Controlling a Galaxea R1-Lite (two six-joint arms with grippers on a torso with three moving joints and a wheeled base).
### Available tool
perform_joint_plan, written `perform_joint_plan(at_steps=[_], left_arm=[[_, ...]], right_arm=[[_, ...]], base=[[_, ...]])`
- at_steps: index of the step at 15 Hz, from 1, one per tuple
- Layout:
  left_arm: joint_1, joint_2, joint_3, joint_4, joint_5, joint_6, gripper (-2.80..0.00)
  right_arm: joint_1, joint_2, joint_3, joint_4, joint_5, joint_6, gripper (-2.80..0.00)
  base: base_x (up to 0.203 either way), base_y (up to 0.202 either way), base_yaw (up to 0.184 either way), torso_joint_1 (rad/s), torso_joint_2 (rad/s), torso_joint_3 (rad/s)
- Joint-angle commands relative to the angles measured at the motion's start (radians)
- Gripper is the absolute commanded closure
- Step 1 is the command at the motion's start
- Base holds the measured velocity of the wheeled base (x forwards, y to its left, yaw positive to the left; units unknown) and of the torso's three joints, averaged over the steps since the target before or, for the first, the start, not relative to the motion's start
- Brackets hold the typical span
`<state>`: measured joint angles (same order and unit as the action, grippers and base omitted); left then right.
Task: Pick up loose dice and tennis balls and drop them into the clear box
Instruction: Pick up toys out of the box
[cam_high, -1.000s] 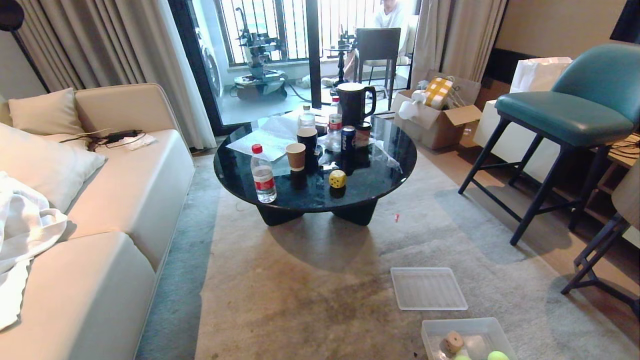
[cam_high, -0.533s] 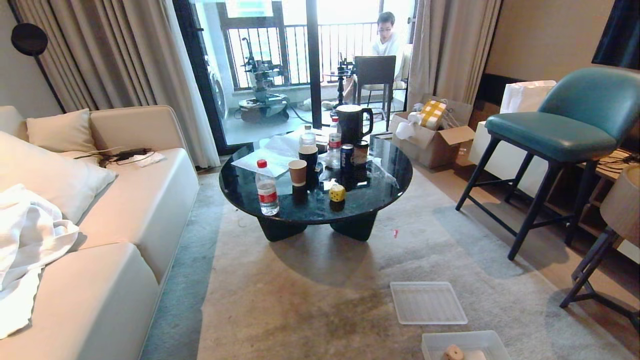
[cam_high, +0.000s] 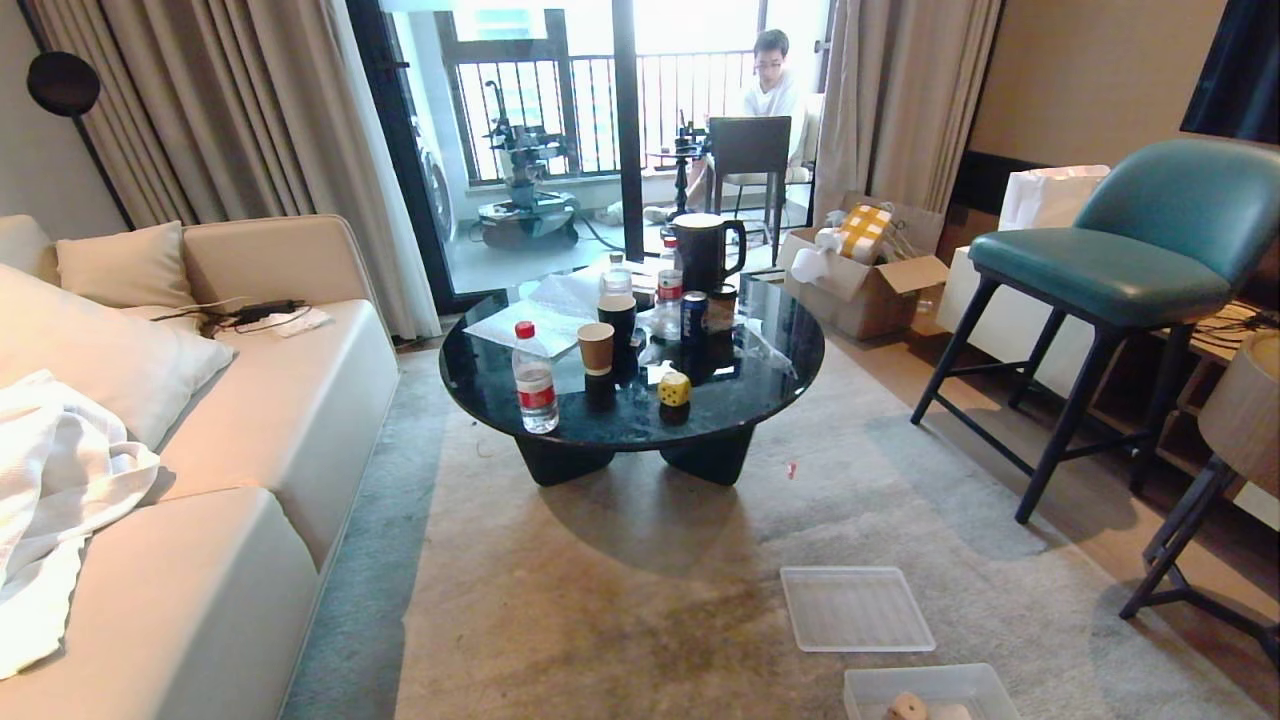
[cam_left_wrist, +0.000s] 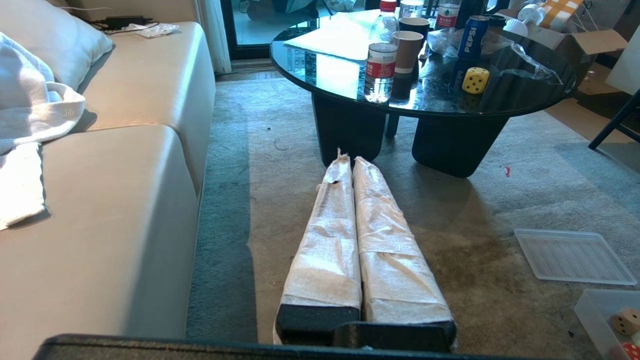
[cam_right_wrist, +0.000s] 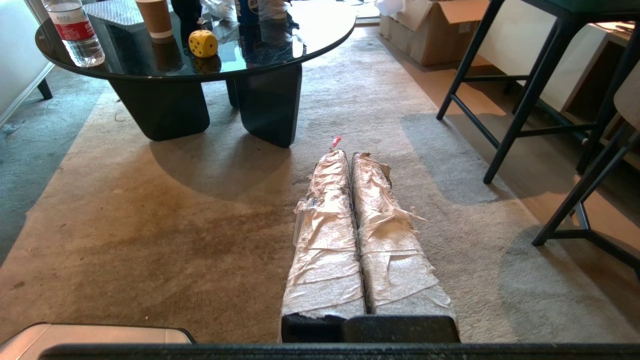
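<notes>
The yellow die (cam_high: 675, 388) is sitting on the round dark bench (cam_high: 760, 390) in the middle of the head view, near its front edge, a rounded cube with dark dots and no long axis. Both claws are hanging high over the carpet, well apart from it: the left claw (cam_left_wrist: 350, 162) and the right claw (cam_right_wrist: 352, 157) are each pressed together and holding nothing. The die is lying ahead of both, and the right claw seems a little nearer; the clear box (cam_high: 865, 685) is sitting at the bottom right.

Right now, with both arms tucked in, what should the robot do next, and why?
Probably drive up to the round table: the yellow die sits loose near its front edge, while the left gripper and right gripper hang shut and empty over the rug, well short of it.
</notes>
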<state>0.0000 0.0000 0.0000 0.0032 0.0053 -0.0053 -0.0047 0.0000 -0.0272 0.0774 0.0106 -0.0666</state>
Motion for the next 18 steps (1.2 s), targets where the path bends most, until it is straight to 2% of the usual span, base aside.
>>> perform_joint_plan(at_steps=[1,4,18], left_arm=[[0.0,0.0,0.0,0.0,0.001,-0.001,0.0],[0.0,0.0,0.0,0.0,0.001,-0.001,0.0],[0.0,0.0,0.002,0.0,0.001,-0.004,0.0]], right_arm=[[0.0,0.002,0.0,0.001,0.0,-0.001,0.0],[0.0,0.002,0.0,0.001,0.0,-0.001,0.0],[0.0,0.002,0.0,0.002,0.0,-0.002,0.0]], base=[[0.0,0.0,0.0,0.0,0.0,0.0],[0.047,0.0,0.0,-0.002,0.0,0.003],[0.183,0.0,0.0,0.003,0.0,0.003]])
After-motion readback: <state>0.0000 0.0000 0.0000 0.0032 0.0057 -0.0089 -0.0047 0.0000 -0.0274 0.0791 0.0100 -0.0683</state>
